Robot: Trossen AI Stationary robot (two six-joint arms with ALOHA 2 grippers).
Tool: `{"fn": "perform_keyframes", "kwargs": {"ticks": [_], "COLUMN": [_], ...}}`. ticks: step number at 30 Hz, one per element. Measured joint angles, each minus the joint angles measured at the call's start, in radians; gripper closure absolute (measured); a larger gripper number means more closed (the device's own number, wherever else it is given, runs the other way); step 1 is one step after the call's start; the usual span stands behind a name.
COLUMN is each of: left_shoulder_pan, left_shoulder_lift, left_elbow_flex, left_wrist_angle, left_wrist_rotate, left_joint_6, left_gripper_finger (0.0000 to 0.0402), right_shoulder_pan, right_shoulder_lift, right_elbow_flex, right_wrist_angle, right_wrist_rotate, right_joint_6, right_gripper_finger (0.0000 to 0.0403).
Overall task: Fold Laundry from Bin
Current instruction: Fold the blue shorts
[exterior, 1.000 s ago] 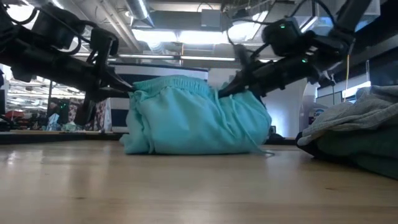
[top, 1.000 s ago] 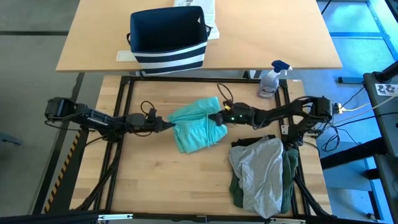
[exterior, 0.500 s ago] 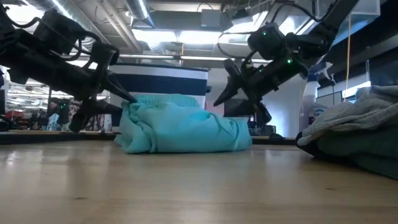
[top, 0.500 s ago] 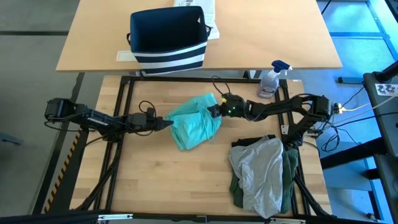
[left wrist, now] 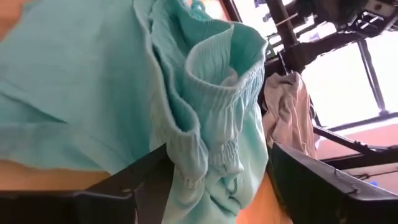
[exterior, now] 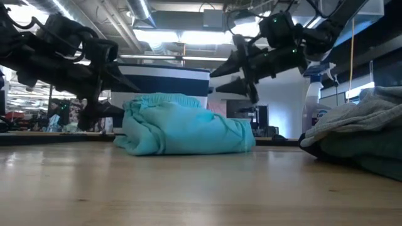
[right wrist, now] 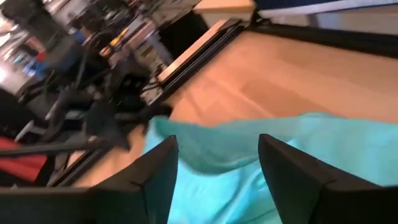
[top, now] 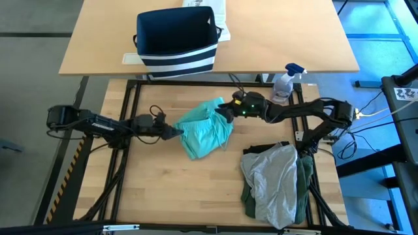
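Observation:
A teal-green garment lies in a crumpled heap on the wooden table. My left gripper stands open at the heap's left edge. In the left wrist view the elastic waistband bulges between its fingers. My right gripper hangs open above the heap's far right part, clear of the cloth. More laundry, light grey over dark green, is piled at the near right. The bin, navy with white stripes, stands on the far table. My left gripper comes in level from the table's left, and its open fingers stand on either side of the waistband fold. Whether a finger touches the cloth I cannot tell. The garment rests on the table.
A spray bottle stands at the table's far right corner. Papers lie behind and beside the bin on the far table. Bare wood lies near the front edge, left of the clothes pile.
Both grippers have opened and let go of the teal garment, which has slumped from a raised bundle into a lower heap on the table. My right gripper has risen and gone toward the far edge, rolling as it went. My left gripper has rolled in place.

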Motion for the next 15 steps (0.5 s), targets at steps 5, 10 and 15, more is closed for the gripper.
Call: {"fn": "perform_keyframes", "kwargs": {"ticks": [5, 10, 15], "left_shoulder_pan": [0.080, 0.153, 0.197], "left_shoulder_lift": [-0.011, -0.031, -0.035], "left_elbow_flex": [0.000, 0.007, 0.074], "left_wrist_angle": [0.001, 0.000, -0.065], "left_wrist_rotate": [0.024, 0.063, 0.132], "left_joint_6": [0.078, 0.156, 0.287], "left_gripper_finger": [0.0139, 0.0138, 0.0138], "right_shoulder_pan": [0.001, 0.001, 0.001], "right_shoulder_lift": [-0.013, -0.013, -0.013], "right_elbow_flex": [0.015, 0.018, 0.018], "right_wrist_angle": [-0.036, -0.065, -0.065], "right_wrist_rotate": [-0.076, -0.125, -0.134], "right_joint_6": [-0.055, -0.065, -0.073], "right_gripper_finger": [0.0204, 0.0213, 0.0210]}}
